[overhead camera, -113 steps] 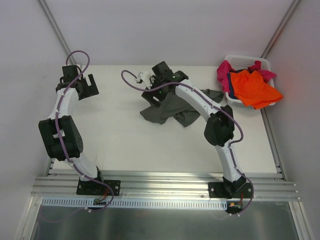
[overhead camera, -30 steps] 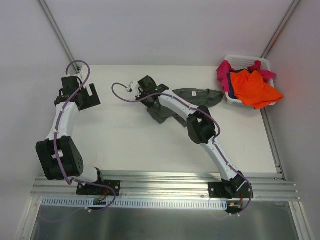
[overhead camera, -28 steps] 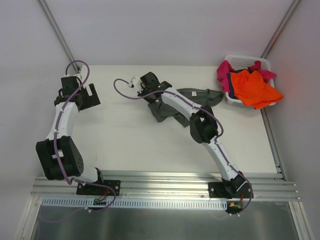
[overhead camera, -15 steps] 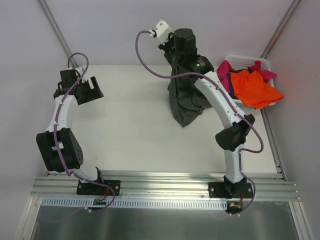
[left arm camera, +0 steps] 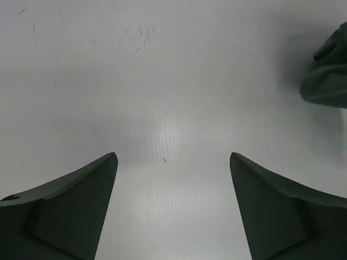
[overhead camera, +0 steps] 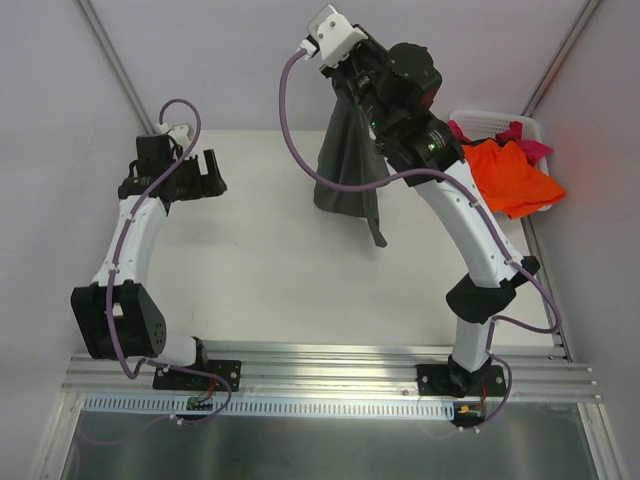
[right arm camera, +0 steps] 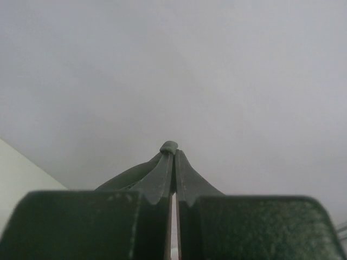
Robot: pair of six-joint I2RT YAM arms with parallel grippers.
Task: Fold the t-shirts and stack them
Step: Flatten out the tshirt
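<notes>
Right wrist view, entry one: my right claw [right arm camera: 172,162], fingertips pressed together on a small ridge of cloth that pokes out just past them. Nothing lies beyond it but blank wall.

Entry two: dark grey-olive t-shirt [overhead camera: 350,160], the cloth in that pinch. It hangs from the raised claw over the far edge of the desk [overhead camera: 270,270], a little right of the middle. It falls in one long bunched drape, with a narrow tail lowest on its right side. I cannot tell whether that tail touches the desk. Condition: soft, limp and light, so a single pinch carries it whole. It will not hold any shape by itself. I judge it needs a second hold, on a shoulder or a hem corner well apart from the first, to pull it flat for folding.

Entry three: my left claw [left arm camera: 172,179], fingers spread wide and holding nothing, low over the far left part of the desk. A dark fold of the shirt shows at the right margin of its view.

Entry four: white laundry basket [overhead camera: 488,117] in the far right corner, holding an orange t-shirt [overhead camera: 510,175] and a magenta-pink t-shirt [overhead camera: 447,145], both crumpled and unfolded.
</notes>
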